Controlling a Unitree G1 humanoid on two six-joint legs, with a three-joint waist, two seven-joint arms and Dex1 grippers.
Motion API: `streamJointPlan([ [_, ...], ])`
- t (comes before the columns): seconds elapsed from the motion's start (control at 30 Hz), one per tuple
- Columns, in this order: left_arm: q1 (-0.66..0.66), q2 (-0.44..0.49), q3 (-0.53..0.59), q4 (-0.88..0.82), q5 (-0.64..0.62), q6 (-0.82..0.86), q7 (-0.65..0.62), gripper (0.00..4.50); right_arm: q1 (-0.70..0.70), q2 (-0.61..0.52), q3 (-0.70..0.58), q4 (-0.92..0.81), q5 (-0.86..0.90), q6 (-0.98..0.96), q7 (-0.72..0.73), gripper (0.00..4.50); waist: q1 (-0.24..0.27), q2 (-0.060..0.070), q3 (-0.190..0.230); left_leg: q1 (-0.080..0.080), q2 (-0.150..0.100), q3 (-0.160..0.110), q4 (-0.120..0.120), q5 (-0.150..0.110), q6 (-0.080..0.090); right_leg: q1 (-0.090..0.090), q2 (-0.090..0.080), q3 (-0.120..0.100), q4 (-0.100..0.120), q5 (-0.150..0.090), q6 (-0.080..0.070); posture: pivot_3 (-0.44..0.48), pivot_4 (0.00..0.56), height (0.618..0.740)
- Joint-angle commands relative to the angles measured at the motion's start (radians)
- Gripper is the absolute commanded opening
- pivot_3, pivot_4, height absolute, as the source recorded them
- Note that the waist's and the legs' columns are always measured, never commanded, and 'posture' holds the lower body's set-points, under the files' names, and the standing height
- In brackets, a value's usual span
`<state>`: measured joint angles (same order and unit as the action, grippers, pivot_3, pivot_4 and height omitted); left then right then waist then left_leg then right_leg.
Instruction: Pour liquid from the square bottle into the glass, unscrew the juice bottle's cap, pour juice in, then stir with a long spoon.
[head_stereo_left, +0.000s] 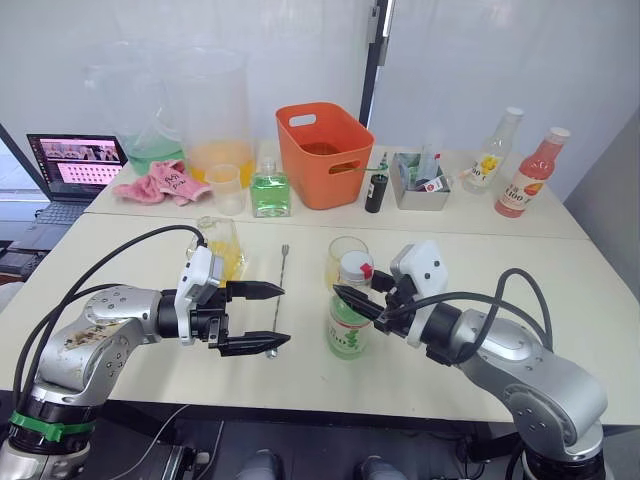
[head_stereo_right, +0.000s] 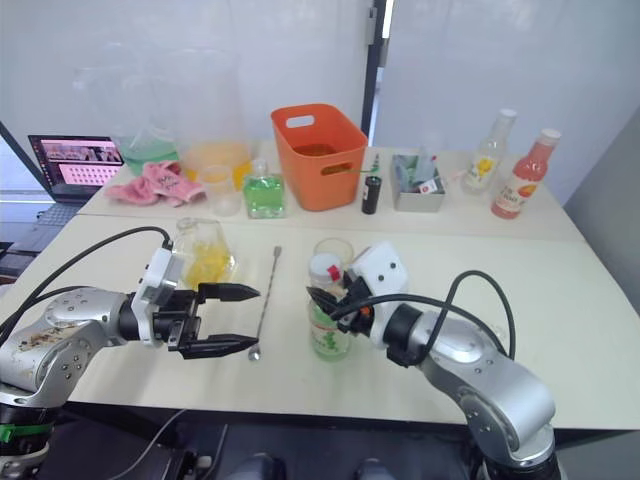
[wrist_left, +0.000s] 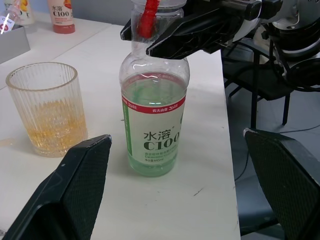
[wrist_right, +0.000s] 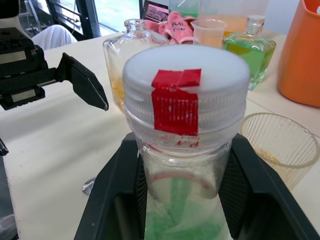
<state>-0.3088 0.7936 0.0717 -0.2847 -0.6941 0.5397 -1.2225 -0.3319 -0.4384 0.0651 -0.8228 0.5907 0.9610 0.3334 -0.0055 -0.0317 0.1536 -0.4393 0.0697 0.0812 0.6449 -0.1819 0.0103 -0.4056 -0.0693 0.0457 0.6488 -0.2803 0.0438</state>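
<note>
The juice bottle (head_stereo_left: 348, 328), with its green-and-white C100 label, stands upright near the table's front edge. Its white cap (wrist_right: 186, 87), marked with red tape, is on. My right gripper (head_stereo_left: 357, 297) is shut on the bottle's neck just under the cap, a black finger (wrist_right: 125, 190) on each side. Directly behind the bottle stands the glass (wrist_left: 46, 107), holding a little yellow liquid. My left gripper (head_stereo_left: 255, 318) hovers open to the left of the bottle, holding nothing. The long spoon (head_stereo_left: 279, 296) lies on the table beyond it. The square bottle (head_stereo_left: 222, 246) stands behind the left gripper.
Along the back are an orange basket (head_stereo_left: 322, 155), a square bottle of green liquid (head_stereo_left: 270, 192), a clear cup (head_stereo_left: 225, 188), a pink cloth (head_stereo_left: 160, 183), big pitchers (head_stereo_left: 215, 110), a laptop (head_stereo_left: 72, 165), a grey tray (head_stereo_left: 420, 185) and two bottles (head_stereo_left: 530, 175) at the right.
</note>
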Motion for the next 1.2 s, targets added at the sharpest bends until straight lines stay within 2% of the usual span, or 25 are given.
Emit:
streamJointPlan([
  [0.03,-0.019,0.004,0.008,-0.007,0.0,-0.019,-0.012,4.5,0.013,-0.028,0.036,-0.03,-0.029,-0.069,0.035,1.36,-0.002,0.0,0.0,0.0,0.0,0.0,0.0,0.0,0.0,0.0,0.0,0.0,0.0,0.0,0.0,0.0,0.15,0.739],
  [0.33,-0.025,0.0,0.003,-0.005,0.002,-0.018,-0.016,4.5,0.053,-0.05,0.054,0.035,-0.034,-0.177,0.127,1.36,-0.009,0.0,0.0,0.0,0.0,-0.001,0.0,0.0,0.0,0.0,0.0,0.0,0.0,0.0,0.0,0.0,0.15,0.739],
  [0.53,-0.03,-0.003,0.0,-0.004,0.001,-0.018,-0.014,4.5,0.047,-0.058,0.018,0.097,-0.007,-0.218,0.179,1.36,-0.008,0.0,0.0,0.0,0.0,-0.001,0.0,0.0,0.0,0.001,0.0,0.0,0.0,0.0,0.0,0.0,0.15,0.739],
  [0.6,-0.029,-0.003,0.001,-0.006,0.0,-0.017,-0.014,4.5,0.038,-0.06,-0.001,0.105,0.011,-0.223,0.198,2.36,-0.008,0.0,0.0,0.0,0.0,-0.001,0.0,0.0,0.0,0.001,0.001,0.0,0.0,0.0,0.0,0.0,0.15,0.739],
  [0.63,-0.029,-0.003,0.002,-0.006,0.0,-0.017,-0.013,4.5,0.033,-0.06,-0.009,0.107,0.021,-0.222,0.202,2.6,-0.008,0.0,0.0,0.0,0.0,-0.001,0.0,0.0,0.0,0.001,0.0,0.0,0.0,0.0,0.0,0.0,0.15,0.739],
  [0.8,-0.03,-0.003,0.004,-0.011,-0.004,-0.011,-0.009,4.5,0.009,-0.065,-0.046,0.109,0.065,-0.214,0.208,4.47,-0.007,0.0,0.0,0.0,0.0,-0.001,0.0,0.0,0.0,0.001,0.0,0.0,0.0,0.0,0.0,0.0,0.15,0.739],
  [1.03,-0.052,-0.024,-0.001,-0.004,-0.017,0.01,0.013,4.5,-0.001,-0.131,-0.142,0.124,0.163,-0.18,0.252,4.47,-0.004,0.0,0.0,0.0,0.0,-0.001,0.0,0.0,0.0,0.001,0.0,0.0,0.0,0.0,0.0,0.0,0.15,0.739],
  [1.2,-0.151,-0.086,-0.031,0.043,-0.029,0.051,0.044,4.5,-0.006,-0.234,-0.262,0.155,0.332,-0.134,0.343,4.47,0.006,-0.001,0.0,0.0,0.0,-0.001,0.001,0.0,0.0,0.002,0.0,0.0,-0.001,0.0,0.0,0.0,0.15,0.739],
])
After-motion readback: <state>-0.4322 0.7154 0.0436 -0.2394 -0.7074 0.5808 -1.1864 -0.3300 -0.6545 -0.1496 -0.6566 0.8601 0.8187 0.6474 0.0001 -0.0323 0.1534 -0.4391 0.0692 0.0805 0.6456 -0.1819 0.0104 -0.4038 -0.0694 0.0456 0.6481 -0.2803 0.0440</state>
